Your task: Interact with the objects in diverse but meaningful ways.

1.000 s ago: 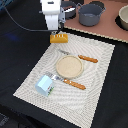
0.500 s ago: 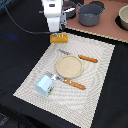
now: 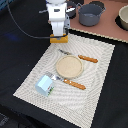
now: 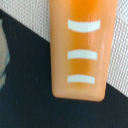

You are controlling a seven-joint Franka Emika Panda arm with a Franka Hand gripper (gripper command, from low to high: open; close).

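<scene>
The gripper (image 3: 58, 34) was observed directly above the yellow-orange scored bread loaf (image 3: 59, 38), which lay at the far corner of the woven placemat (image 3: 100, 85) on the exterior view's left, partly over the mat's edge and onto the black table (image 3: 20, 60). In the exterior view only the loaf's near end was seen below the white gripper body. In the wrist view the loaf (image 4: 82, 50) filled most of the picture, with three pale score marks across its top; only one finger's edge was visible there, at the left. The jaws were wide open, and the loaf was not gripped.

A pale blue carton-shaped block (image 3: 44, 84) was noted near the mat's near edge on the exterior view's left, well apart from the gripper. A round tan plate (image 3: 69, 66) was recorded at the mat's middle, with a wooden-handled utensil (image 3: 80, 57) just beyond it and another (image 3: 70, 82) just in front of it. A grey pot (image 3: 91, 14) stood on the brown board (image 3: 110, 27) past the mat's far edge.
</scene>
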